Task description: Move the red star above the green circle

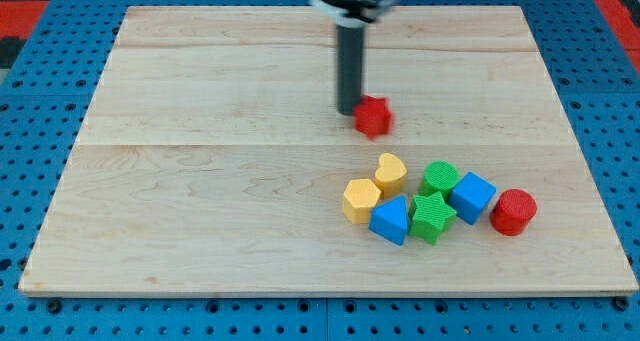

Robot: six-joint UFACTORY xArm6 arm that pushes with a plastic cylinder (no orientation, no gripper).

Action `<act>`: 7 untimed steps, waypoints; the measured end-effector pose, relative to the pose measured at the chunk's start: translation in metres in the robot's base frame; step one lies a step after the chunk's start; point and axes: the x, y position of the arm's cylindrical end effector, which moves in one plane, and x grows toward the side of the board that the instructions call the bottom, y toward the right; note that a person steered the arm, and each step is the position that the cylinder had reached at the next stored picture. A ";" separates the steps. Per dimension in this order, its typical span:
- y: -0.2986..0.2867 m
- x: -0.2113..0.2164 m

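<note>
Mid-push, judging by the layout: my tip (350, 112) down on the wooden board (200, 211), touching or just beside the red star (373, 116) at its nine o'clock side. No jaws on this rod, so nothing to open, close or clamp; only the bare end against the star. Red star alone above centre, well apart from the cluster lower down. Green circle (440, 176) at roughly five o'clock from the star, at the top of that cluster. Around the circle: yellow heart (390, 170) just at its nine o'clock, blue cube (472, 197) touching at four o'clock, green star (432, 218) at six o'clock. Further out: yellow hexagon (361, 200) and blue triangle (390, 221) at the cluster's nine o'clock end, red cylinder (513, 211) at its three o'clock end. Star already higher than the circle, yet offset toward nine o'clock of the spot directly over it. Likely next need: a sideways shove toward three o'clock, with contact kept on the star's nine o'clock face, until lined up at twelve o'clock of the circle. Risk, as a judgement: an off-centre push could spin the star or let it slip past the rod; drifting down toward six o'clock could knock the heart or the circle itself.
</note>
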 end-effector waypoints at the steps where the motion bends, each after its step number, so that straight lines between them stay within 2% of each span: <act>1: 0.037 0.036; 2: 0.034 0.000; 3: 0.057 0.006; 4: 0.062 0.070; 5: 0.056 0.066; 7: 0.015 0.007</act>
